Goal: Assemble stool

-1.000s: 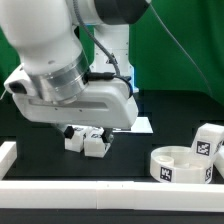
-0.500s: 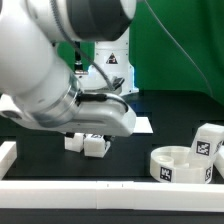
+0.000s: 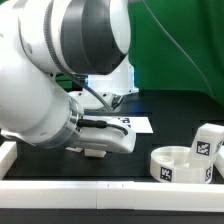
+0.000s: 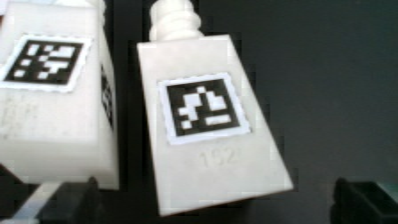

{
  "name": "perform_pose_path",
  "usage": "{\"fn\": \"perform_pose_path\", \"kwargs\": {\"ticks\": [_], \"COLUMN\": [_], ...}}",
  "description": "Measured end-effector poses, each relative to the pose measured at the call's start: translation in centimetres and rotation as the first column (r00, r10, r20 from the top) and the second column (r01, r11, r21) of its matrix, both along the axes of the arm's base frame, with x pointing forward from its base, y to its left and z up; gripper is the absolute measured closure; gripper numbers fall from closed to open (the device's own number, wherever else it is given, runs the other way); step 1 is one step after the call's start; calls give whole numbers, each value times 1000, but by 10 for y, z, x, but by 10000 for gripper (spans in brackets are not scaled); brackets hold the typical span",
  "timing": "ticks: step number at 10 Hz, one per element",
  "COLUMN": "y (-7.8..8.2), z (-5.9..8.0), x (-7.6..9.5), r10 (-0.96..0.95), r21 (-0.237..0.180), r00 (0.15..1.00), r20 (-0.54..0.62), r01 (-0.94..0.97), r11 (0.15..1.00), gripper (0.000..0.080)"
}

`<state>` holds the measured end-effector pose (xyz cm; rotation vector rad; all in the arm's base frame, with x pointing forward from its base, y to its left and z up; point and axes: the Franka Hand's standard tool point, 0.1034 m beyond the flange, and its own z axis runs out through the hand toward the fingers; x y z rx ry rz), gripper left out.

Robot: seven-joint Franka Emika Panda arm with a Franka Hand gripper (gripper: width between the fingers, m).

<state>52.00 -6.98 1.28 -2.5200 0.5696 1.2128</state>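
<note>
Gripper (image 4: 214, 200) wide open, gripping nothing, poised above tagged white leg (image 4: 205, 110); second leg (image 4: 54, 90) just beside it.

The arm (image 3: 55, 80) bends low over the black table (image 3: 170, 112), covering most of a white leg (image 3: 96, 152). The round seat (image 3: 180, 165) lies by the table's near edge, toward the exterior view's right. Another leg (image 3: 208, 142) stands in it.

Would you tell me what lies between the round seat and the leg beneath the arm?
Nothing: the exterior view shows only bare black table between the seat and that leg.
</note>
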Motion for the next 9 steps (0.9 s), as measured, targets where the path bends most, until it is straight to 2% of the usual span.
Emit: {"fn": "perform_pose_path", "kwargs": {"ticks": [2,3,6,7,9], "y": [5,8,6,6,9], "z": [0,-1,-2,-7,-10], "x": [0,-3,-2,-6,-18], "r10": [4,-16,-18,-23,-7], "r21": [-3,-28,-28,-35,-20], "r00": [1000,1000,1000,1000,999], "r20": [6,-16,-10,0,33], "r01": [-3,16,17,23,8], "r11": [1000,999,999,999,1000], "gripper": [151,151,151,151,151]}}
